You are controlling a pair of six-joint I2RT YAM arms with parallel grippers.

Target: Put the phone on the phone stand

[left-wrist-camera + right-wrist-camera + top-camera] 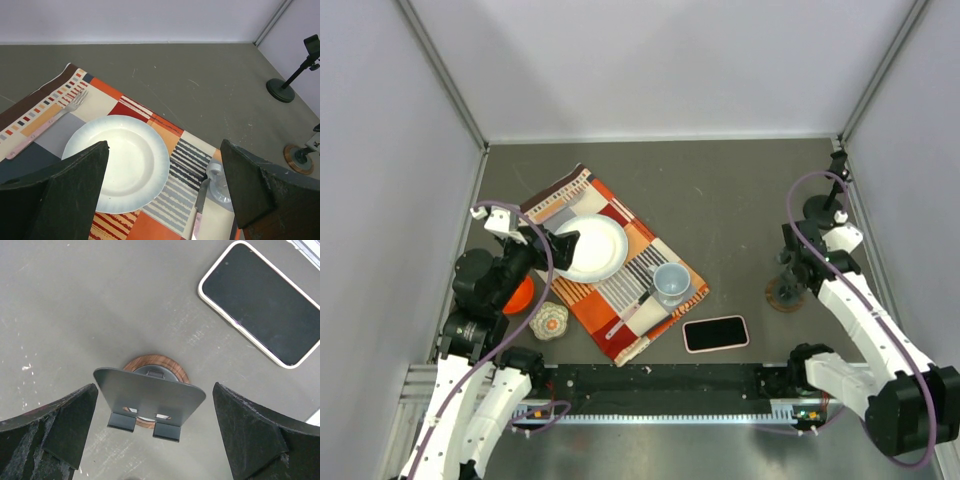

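The phone (715,333) lies flat and screen up on the table (740,190), near its front edge, in a pale case. It is just off the placemat's (610,315) 4 o'clock corner and touches nothing else. The stand (787,290) sits apart from it, at about 2 o'clock from the phone in the top view. In the right wrist view the phone is at 1 o'clock from the stand. The stand is a grey tilted plate with two small lips at its lower edge, on a round wooden base, and it carries nothing.

The right gripper (154,390) hangs over the stand with its jaws spread wide. One finger is at 9 o'clock of the stand and the other at 3 o'clock, both clear of it.

The left gripper (164,150) is also wide open and holds nothing. It hovers over the white dish (120,162) on the placemat. A fork (47,122) lies at 10 o'clock from the dish, and a cup (670,282) and a knife (200,210) at 4 o'clock. A black pole on a round base (287,82) stands at the far right by the wall.
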